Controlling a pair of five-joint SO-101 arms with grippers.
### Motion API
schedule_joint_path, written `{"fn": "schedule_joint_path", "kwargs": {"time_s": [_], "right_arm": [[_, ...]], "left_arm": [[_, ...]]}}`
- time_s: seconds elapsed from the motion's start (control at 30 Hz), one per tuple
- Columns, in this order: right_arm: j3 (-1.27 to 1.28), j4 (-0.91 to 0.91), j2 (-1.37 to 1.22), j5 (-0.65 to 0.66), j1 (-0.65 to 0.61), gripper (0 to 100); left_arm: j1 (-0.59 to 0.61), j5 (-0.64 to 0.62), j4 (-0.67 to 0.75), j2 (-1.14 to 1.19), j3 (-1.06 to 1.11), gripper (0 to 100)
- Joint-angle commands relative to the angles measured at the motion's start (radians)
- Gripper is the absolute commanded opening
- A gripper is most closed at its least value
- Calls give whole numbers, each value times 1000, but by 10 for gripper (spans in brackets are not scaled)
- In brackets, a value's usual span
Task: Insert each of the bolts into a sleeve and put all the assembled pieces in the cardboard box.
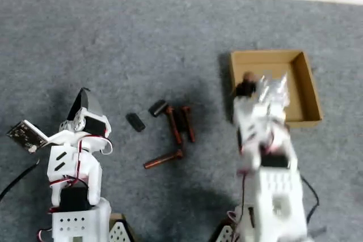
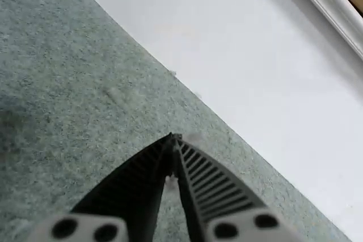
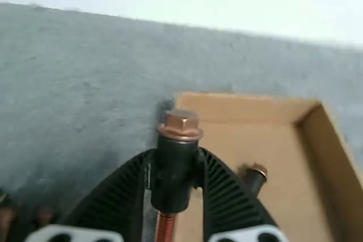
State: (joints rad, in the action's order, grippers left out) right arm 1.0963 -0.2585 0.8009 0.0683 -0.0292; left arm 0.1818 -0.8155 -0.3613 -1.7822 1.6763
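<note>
My right gripper (image 3: 174, 182) is shut on an assembled piece (image 3: 176, 162), a copper bolt through a black sleeve, held upright at the left wall of the cardboard box (image 3: 317, 157). From above, the piece (image 1: 245, 87) shows at the box's (image 1: 306, 92) left wall. Another assembled piece (image 3: 253, 177) lies inside the box. On the grey carpet lie three copper bolts (image 1: 173, 124), (image 1: 188, 123), (image 1: 163, 159) and three black sleeves (image 1: 135, 121), (image 1: 157, 107). My left gripper (image 2: 172, 138) is shut and empty, raised at the left (image 1: 83, 101).
A white wall or floor strip (image 2: 244, 43) borders the far edge of the carpet. A small circuit board (image 1: 25, 134) sticks out from the left arm. Open carpet lies between the loose parts and the box.
</note>
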Motion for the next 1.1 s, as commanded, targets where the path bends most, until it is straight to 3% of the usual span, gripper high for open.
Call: {"fn": "schedule_joint_path", "kwargs": {"time_s": [0.0, 0.1, 0.37, 0.5, 0.63, 0.77, 0.9, 1.07], "right_arm": [[-317, 38, -414, -193, 74, 5], [-430, 39, -634, -284, 90, 5], [-521, 39, -845, -285, 113, 6], [-518, 33, -845, -259, 102, 22], [-515, 33, -845, -114, 65, 167], [-470, 31, -842, -58, 25, 279], [-444, -2, -763, -60, 25, 281], [-282, -33, -479, -61, -30, 281]], "left_arm": [[5, -5, 9, 5, 22, 6], [5, -5, 9, 5, 22, 6], [4, -5, 12, 4, 22, 6], [4, -5, 12, 4, 22, 6], [5, -5, 11, 4, 22, 6], [8, -5, 11, 2, 22, 6], [8, -5, 11, 2, 22, 6], [8, -5, 11, 2, 22, 6]]}}
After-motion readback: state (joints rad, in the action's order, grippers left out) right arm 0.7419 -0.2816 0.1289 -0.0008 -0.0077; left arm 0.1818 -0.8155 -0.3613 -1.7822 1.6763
